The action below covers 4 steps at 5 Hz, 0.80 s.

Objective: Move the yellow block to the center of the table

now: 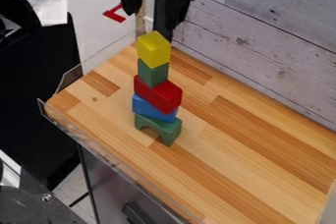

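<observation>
The yellow block (154,49) still needs grasping, lifting and placing: it tops the stack (157,94). The gripper (152,19) hangs just above, fingers parted, holding nothing. Bare table (253,161) opens to the view's right; the wall (263,58) bounds the far edge.

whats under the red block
A blue block sits directly beneath the red block, and below that a green arch block stands on the table. The surfaces where the blocks meet are covered.
</observation>
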Tool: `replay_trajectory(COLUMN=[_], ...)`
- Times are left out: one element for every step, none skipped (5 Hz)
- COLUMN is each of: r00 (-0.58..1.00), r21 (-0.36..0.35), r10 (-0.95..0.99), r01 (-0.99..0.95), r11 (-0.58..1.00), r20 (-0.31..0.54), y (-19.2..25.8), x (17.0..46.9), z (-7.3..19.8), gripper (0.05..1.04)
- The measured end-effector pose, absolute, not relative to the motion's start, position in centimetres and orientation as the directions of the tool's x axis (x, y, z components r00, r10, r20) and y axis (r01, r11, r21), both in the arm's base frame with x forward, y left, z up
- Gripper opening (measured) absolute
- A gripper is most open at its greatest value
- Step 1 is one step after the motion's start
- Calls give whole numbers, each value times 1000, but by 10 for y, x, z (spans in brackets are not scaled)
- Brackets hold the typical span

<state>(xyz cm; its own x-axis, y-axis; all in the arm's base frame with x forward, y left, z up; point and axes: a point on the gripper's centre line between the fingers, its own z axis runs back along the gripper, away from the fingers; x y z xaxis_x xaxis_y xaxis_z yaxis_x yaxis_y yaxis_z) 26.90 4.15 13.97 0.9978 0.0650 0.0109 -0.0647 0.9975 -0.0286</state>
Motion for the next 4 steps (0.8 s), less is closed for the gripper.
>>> replay_trajectory(r00=[999,997,996,991], r21=[-64,-66,-51,-51], r10=[28,19,20,26], r01=[-31,-25,-25,-33], r11=[997,997,998,998], r20=[-40,-81,-83,-128], y=[36,36,40,42], x=[260,260,266,270], z=[133,121,109,90], gripper=[1000,1000,1000,950])
